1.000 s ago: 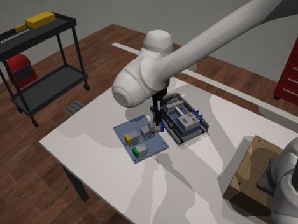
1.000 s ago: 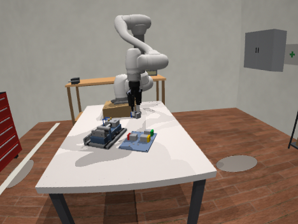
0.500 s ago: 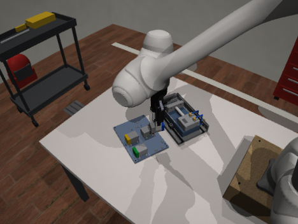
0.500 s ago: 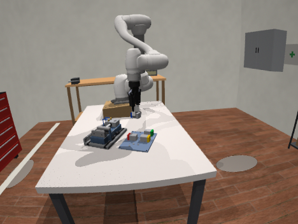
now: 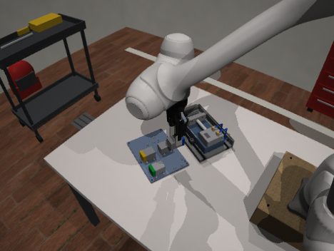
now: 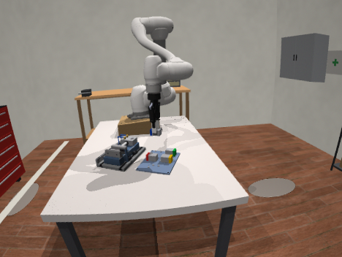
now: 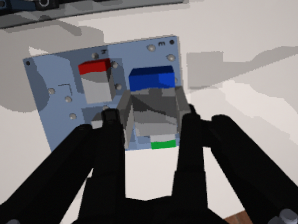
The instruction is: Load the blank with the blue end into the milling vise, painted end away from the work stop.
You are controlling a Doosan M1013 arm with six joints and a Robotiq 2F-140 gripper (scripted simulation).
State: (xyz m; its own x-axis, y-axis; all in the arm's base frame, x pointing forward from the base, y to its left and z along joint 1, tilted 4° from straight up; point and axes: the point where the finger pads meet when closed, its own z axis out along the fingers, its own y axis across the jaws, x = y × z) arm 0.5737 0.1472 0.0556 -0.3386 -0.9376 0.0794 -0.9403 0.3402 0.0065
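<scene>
In the top view the arm (image 5: 214, 50) (image 6: 151, 69) reaches over the tabletop (image 5: 89, 160) (image 6: 146, 201) (image 7: 240, 125) from the upper right, and its tool (image 5: 175, 140) (image 6: 156, 131) (image 7: 154, 100) points down, closed on the blank with the blue end (image 5: 183, 141) (image 6: 151, 132) (image 7: 152, 81). That blank shows its blue end beside the fingers, between the infeed plate (image 5: 137, 144) (image 6: 157, 169) (image 7: 54, 117) and the milling vise (image 5: 212, 137) (image 6: 120, 152) as seen here. The plate lies nearer the tabletop's left corner than the vise does, and carries the yellow-ended blank (image 5: 148, 154) (image 6: 166, 158) and the green-ended blank (image 5: 158, 167) (image 6: 170, 151) (image 7: 163, 144). In the exterior view the blank with the blue end hangs in the tool above the tabletop, outside the vise, its blue end facing the side of the tabletop's left edge. The vise lies toward that left edge; the plate lies to its right, with the red-ended blank (image 6: 152, 157) (image 7: 97, 85), the yellow-ended one and the green-ended one on it, the green one closest to the far edge. In the wrist view the grey body sits between both fingers, blue end toward the top of the view, and the red-ended blank lies on the plate beyond the left-hand finger of the view

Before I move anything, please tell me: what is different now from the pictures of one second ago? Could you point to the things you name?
The gripper (image 5: 175, 140) (image 6: 156, 130) (image 7: 154, 100) has turned a little about its upright axis, taking the blank with the blue end (image 5: 183, 141) (image 6: 150, 132) (image 7: 152, 80) with it; the direction is hard to tell. Nothing was newly gripped or released. The infeed plate (image 5: 137, 144) (image 6: 153, 169) (image 7: 50, 110), its three blanks and the milling vise (image 5: 214, 147) (image 6: 111, 160) look unmoved.
</scene>
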